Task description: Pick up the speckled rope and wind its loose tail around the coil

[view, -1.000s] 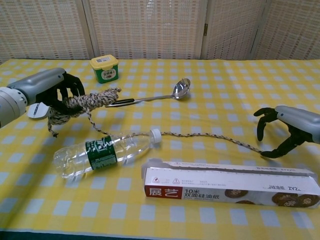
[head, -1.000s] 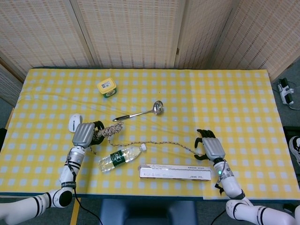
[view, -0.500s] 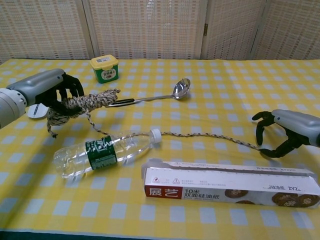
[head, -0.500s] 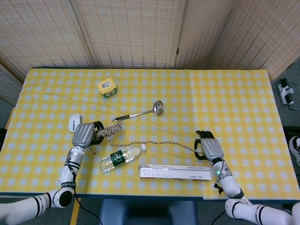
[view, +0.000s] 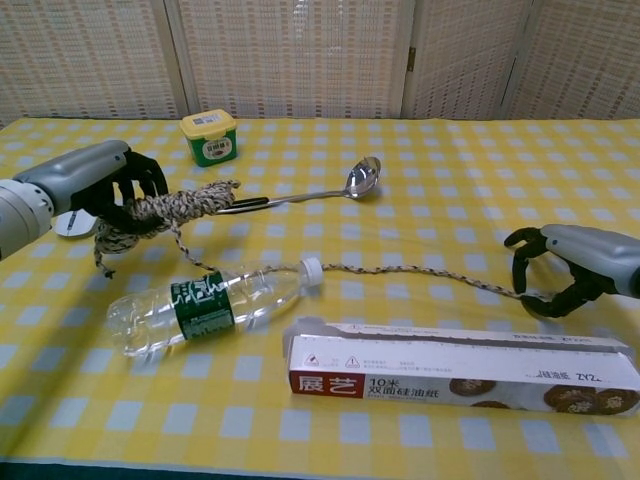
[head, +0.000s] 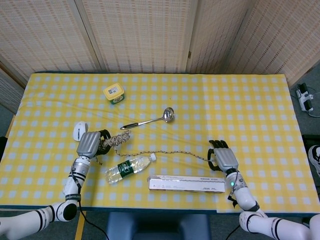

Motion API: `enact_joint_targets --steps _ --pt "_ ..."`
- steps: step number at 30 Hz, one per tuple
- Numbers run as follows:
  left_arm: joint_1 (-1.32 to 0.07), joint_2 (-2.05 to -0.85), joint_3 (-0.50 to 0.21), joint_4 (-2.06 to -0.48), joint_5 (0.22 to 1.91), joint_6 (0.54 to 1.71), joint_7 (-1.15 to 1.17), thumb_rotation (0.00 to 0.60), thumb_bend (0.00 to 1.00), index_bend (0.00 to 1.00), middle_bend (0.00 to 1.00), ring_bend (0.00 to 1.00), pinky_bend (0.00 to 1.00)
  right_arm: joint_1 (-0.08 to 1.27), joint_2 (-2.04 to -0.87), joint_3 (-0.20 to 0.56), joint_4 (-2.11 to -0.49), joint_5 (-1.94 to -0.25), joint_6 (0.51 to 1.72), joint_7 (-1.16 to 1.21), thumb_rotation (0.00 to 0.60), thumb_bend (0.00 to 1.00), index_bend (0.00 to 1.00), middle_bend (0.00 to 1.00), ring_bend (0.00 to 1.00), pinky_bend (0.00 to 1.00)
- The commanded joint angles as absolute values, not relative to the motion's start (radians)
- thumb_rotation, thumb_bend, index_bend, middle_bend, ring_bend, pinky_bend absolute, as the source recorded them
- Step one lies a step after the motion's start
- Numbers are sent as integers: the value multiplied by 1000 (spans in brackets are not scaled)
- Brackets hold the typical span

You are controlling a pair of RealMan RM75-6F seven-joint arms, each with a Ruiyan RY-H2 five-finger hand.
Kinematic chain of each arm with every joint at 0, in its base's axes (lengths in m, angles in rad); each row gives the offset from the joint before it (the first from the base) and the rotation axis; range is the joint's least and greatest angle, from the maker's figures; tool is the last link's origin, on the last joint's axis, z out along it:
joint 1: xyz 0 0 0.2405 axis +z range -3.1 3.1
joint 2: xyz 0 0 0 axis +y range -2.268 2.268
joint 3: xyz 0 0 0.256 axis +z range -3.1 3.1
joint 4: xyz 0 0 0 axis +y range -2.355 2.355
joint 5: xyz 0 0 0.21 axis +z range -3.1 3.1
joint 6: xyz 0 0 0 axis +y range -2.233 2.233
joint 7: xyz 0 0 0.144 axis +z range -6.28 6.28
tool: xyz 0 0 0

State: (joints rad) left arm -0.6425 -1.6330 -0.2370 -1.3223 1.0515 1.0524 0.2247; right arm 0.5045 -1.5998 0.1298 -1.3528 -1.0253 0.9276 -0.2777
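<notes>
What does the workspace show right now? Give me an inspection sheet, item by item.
Surface: table under a yellow checked cloth.
Job's things: speckled rope coil lifted off the table; its loose tail trails right across the cloth.
Clutter: water bottle lying on its side, long carton at the front edge, ladle, green tub with a yellow lid, small white object by the left arm.
Robot hands: left robot hand grips the coil; right robot hand is at the tail's end, fingers curled around it; a firm pinch cannot be confirmed.
Cables: thin wire along the left forearm.
Surroundings: woven screens behind; power strip on the floor.
</notes>
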Motion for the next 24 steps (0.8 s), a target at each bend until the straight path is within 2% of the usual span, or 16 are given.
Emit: enact_joint_targets --steps 1,10,24 --pt "-642 -1634 -237 -1319 1051 1050 223 600 473 611 604 577 638 505 -1601 128 -1351 -1021 927 -281 600 473 557 137 70 0" --pt "-633 -1612 -253 -1353 1075 1048 146 600 481 612 604 577 638 505 -1598 139 -1358 -1033 955 -274 600 563 586 163 82 0" --pt "-627 -1562 -261 -1432 1118 1058 84 600 486 611 605 577 639 490 -1558 155 -1395 -1059 1004 -243 600 580 607 179 90 0"
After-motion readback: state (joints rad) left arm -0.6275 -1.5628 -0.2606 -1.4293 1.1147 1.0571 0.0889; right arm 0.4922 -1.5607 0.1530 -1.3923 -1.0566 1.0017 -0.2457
